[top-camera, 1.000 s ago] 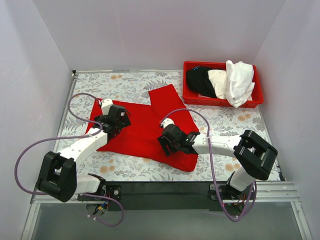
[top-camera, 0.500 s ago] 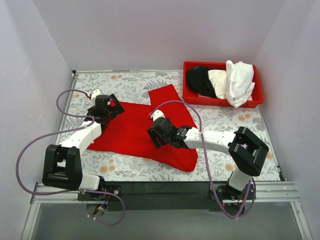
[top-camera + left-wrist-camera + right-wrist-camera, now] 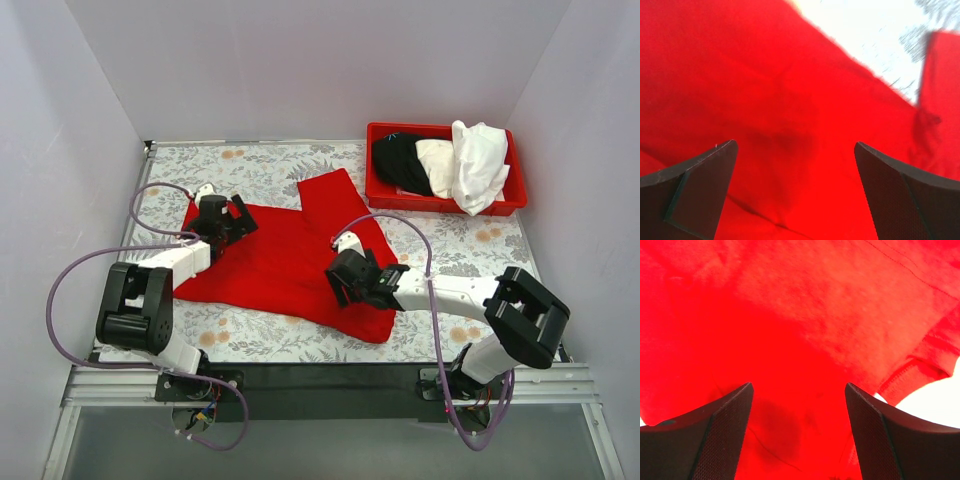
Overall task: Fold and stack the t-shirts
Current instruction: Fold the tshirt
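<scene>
A bright red t-shirt point(image 3: 280, 255) lies spread flat on the floral table, one sleeve pointing to the far side. My left gripper point(image 3: 238, 214) is open just above the shirt's far left part; in the left wrist view point(image 3: 795, 190) only red cloth point(image 3: 790, 100) lies between its fingers. My right gripper point(image 3: 340, 290) is open low over the shirt's near right part; in the right wrist view point(image 3: 799, 435) the cloth point(image 3: 805, 315) fills the frame, with a hemmed edge at the right. Neither gripper holds anything.
A red plastic bin point(image 3: 440, 207) stands at the back right, holding a black shirt point(image 3: 398, 160), a cream shirt point(image 3: 435, 160) and a white shirt point(image 3: 478, 165) that drapes over its rim. White walls close in the table on three sides.
My left gripper has gone from the shirt's left middle up to its far left corner. My right gripper swung left over the shirt, then back right and nearer. The shirt lies much as before.
</scene>
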`<state>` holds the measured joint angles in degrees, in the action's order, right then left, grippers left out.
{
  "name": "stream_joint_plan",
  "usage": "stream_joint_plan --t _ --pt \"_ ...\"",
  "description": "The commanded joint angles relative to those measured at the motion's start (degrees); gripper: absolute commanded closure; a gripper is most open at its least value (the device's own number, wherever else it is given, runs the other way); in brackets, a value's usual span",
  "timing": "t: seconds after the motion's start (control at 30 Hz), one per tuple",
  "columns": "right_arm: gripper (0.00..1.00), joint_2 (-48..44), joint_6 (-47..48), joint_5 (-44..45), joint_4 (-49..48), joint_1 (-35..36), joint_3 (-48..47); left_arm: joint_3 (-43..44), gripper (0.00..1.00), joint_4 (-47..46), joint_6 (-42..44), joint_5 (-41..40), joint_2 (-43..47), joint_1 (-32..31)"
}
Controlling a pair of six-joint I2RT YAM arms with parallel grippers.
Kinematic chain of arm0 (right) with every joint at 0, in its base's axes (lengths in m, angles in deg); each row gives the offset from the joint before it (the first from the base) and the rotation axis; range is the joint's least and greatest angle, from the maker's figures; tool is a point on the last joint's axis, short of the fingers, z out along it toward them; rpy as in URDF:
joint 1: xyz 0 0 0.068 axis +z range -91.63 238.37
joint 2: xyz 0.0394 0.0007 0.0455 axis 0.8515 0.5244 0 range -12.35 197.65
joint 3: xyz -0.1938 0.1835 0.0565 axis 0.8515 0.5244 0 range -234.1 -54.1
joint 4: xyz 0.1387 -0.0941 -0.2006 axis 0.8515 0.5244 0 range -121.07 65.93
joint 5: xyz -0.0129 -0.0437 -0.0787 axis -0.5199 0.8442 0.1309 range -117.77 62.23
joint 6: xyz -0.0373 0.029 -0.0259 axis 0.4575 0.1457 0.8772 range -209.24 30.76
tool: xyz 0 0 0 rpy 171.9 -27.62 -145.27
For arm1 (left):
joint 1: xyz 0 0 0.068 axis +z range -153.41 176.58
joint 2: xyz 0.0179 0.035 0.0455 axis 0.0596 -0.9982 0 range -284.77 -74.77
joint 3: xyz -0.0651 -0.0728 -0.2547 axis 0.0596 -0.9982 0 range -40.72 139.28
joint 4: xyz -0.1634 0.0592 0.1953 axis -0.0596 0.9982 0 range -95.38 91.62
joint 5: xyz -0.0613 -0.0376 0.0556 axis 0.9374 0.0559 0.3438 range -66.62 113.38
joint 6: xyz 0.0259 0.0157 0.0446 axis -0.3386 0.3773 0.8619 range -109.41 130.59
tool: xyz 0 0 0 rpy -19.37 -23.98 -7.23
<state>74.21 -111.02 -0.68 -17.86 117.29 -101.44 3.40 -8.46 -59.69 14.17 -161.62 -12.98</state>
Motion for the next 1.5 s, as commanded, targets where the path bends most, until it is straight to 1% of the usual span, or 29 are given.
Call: stream_joint_plan --t 0.0,0.1,0.23,0.4,0.6,0.73,0.83,0.97,1.27,1.47 --pt "0.32 -1.4 -1.6 2.0 0.0 -1.5 1.5 -1.2 0.04 -1.6 0.5 2.7 -1.9 -0.1" --pt "0.32 -0.7 -1.3 1.1 0.0 -3.7 2.3 -1.0 0.05 -1.6 0.2 3.7 -3.5 -0.2" --pt "0.32 0.0 -1.0 0.0 -0.6 -6.6 3.5 -1.1 0.04 -0.8 0.3 2.9 -4.6 -0.4" --pt "0.32 0.4 -0.1 -3.5 -2.5 -10.8 5.7 -2.5 0.04 0.3 -0.2 3.5 -5.1 -0.5" --pt "0.32 0.5 1.6 -7.7 -4.9 -15.3 7.9 -5.1 0.05 2.0 -0.9 2.4 -3.9 -2.0" --pt "0.32 1.4 2.6 -9.2 -5.7 -17.7 7.9 -7.5 0.05 2.7 -1.7 1.0 -1.2 -3.4" --pt "0.32 2.2 3.2 -9.8 -5.7 -18.6 7.6 -9.1 0.04 4.7 -2.1 0.8 0.7 -4.0" --pt "0.32 2.2 3.6 -10.4 -5.7 -19.5 8.3 -10.9 0.05 5.1 -3.7 1.8 3.0 -4.9" --pt "0.32 -1.7 3.3 -10.7 -5.2 -22.4 11.4 -11.5 0.05 7.0 -4.8 2.0 6.9 -7.5" --pt "0.31 -2.4 3.8 -11.2 -4.7 -23.3 10.8 -13.1 0.04 7.8 -6.0 1.7 8.6 -8.2"
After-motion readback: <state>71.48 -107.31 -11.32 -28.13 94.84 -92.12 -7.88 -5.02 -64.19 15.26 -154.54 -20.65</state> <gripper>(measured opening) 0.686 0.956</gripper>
